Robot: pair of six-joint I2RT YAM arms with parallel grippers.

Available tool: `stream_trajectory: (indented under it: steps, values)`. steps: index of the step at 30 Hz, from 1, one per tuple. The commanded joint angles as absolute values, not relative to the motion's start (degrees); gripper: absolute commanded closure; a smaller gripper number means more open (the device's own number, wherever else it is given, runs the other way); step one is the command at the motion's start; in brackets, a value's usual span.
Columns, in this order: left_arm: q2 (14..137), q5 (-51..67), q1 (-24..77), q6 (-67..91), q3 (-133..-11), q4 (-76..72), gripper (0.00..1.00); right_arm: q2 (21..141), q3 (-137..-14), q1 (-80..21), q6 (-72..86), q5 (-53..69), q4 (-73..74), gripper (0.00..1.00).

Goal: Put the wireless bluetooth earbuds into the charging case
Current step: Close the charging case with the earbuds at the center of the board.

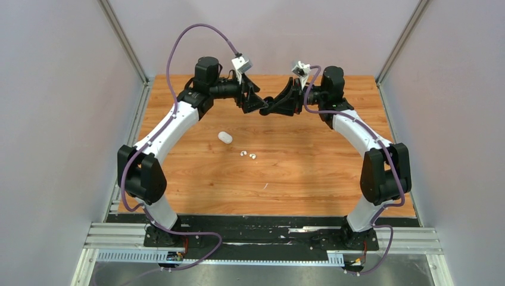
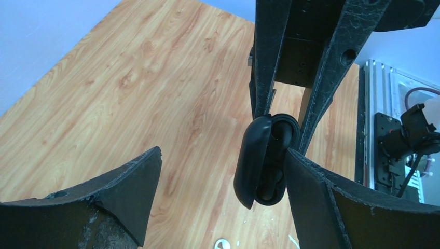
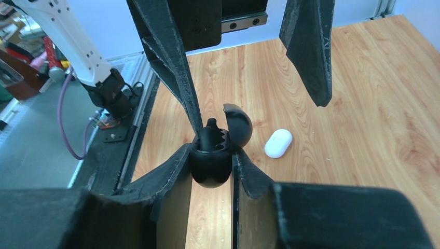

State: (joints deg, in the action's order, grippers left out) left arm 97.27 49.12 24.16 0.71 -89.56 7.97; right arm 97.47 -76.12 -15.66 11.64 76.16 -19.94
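Step in hand, as I judge it: seating a black bud in the black case (image 3: 210, 174). The right jaws clamp the case at its base, lid open. The left jaws stand wide, holding nothing, with one finger (image 3: 176, 78) tipped at the case mouth and the other well clear. The next move calls for a light press inward, squarely over the socket. The white case (image 3: 278, 143) and white buds (image 1: 243, 153) lie on the bench (image 1: 309, 179), below the jaws. Something dark stands up in the mouth; I cannot tell whether both black buds are in.

— Home? Workshop?
— Robotics lab, rather. Closed test cell: plain grey panels (image 1: 53, 119) on aluminium posts (image 1: 123, 39), wood-grain tabletop (image 1: 298, 179), two cabled robot arms (image 1: 172, 122) bolted to a slotted rail (image 1: 417, 241).
— Anything outside?
— Blurred bench clutter (image 3: 26, 62) beyond the edge.
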Motion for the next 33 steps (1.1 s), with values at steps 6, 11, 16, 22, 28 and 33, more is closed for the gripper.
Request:
stream_trajectory:
  steps: [6,11,16,22,28,33]
  values:
    - [98.3,45.4,24.4,-4.4,-92.0,12.4,0.09,93.2,-81.6,-17.4,-11.1,83.7,-7.8,1.00]
    - [98.3,45.5,24.5,-5.5,-92.7,13.3,0.10,93.0,-81.5,-17.9,-13.3,83.1,-7.6,1.00]
    - [96.8,46.2,24.5,-8.7,-96.4,15.6,0.04,93.6,-80.9,-17.1,-9.3,81.0,-9.7,1.00]
    - [94.1,49.0,22.9,-10.0,-104.7,21.2,0.00,95.9,-79.1,-14.9,3.4,80.7,-21.8,1.00]
    - [92.4,52.1,22.6,-11.6,-101.9,24.5,0.00,95.8,-79.1,-15.0,4.1,81.1,-24.8,1.00]
    - [93.9,55.4,23.3,-13.6,-99.0,25.4,0.00,95.8,-79.4,-15.7,4.7,80.8,-25.7,0.99]
